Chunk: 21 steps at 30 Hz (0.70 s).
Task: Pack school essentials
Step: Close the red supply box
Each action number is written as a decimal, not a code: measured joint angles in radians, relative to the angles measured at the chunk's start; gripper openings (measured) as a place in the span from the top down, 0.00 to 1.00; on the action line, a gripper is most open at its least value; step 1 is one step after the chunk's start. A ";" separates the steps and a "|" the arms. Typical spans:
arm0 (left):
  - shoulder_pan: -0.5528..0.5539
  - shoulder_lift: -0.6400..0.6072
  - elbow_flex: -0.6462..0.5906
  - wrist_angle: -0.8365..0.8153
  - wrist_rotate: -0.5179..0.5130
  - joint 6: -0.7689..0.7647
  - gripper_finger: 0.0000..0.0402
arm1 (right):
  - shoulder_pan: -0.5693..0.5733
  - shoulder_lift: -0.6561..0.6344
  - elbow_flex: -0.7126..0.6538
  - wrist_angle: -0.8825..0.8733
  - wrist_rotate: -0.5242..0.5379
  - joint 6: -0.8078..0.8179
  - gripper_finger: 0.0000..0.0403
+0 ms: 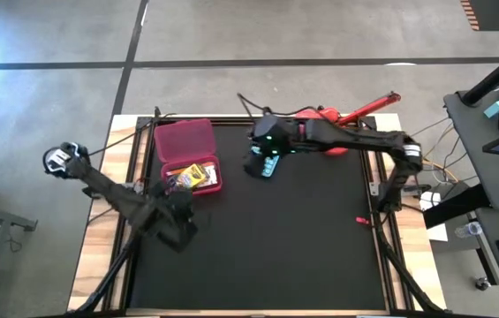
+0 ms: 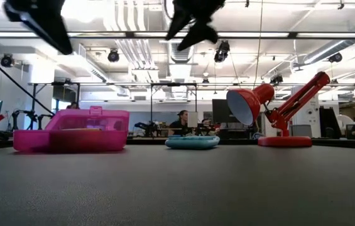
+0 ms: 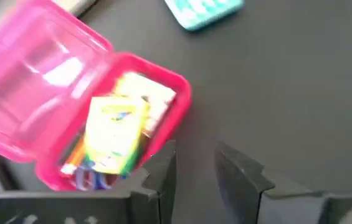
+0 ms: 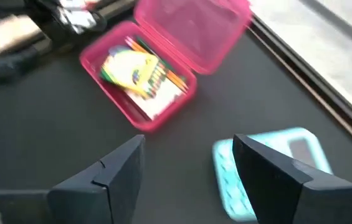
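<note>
The pink box [image 1: 189, 159] lies open on the table's far left, its lid [image 3: 32, 74] folded back. Its tray holds the yellow-green crayon box [image 3: 113, 134], the white patterned square [image 3: 157, 99] and orange and green pencils [image 4: 163, 71]. My left gripper [image 3: 194, 177] is open and hovers just near of the tray [image 1: 178, 210]. My right gripper [image 4: 188, 174] is open, high above the turquoise calculator [image 4: 269, 171], which lies flat on the mat [image 1: 265, 165]. Scissors and pen do not show clearly.
A big red long-armed lamp [image 2: 271, 107] stands at the far right [image 1: 346, 115], behind my right arm. A small red bit [image 1: 361, 220] lies near the mat's right edge. The black mat [image 1: 275, 256] is bare in its near half. A person sits in the room beyond [image 2: 180, 122].
</note>
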 joint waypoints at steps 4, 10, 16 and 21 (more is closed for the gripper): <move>0.143 -0.052 0.000 0.000 -0.015 0.149 0.77 | 0.026 -0.079 -0.003 -0.146 0.056 -0.001 0.43; 0.426 -0.104 0.001 0.002 -0.010 0.378 0.77 | 0.074 -0.151 -0.005 -0.299 0.082 0.011 0.43; 0.788 -0.113 0.020 0.045 0.063 0.684 0.77 | 0.087 -0.188 -0.006 -0.407 0.185 0.028 0.43; 1.126 -0.113 0.030 0.246 0.132 1.012 0.77 | 0.084 -0.194 -0.007 -0.422 0.243 0.052 0.43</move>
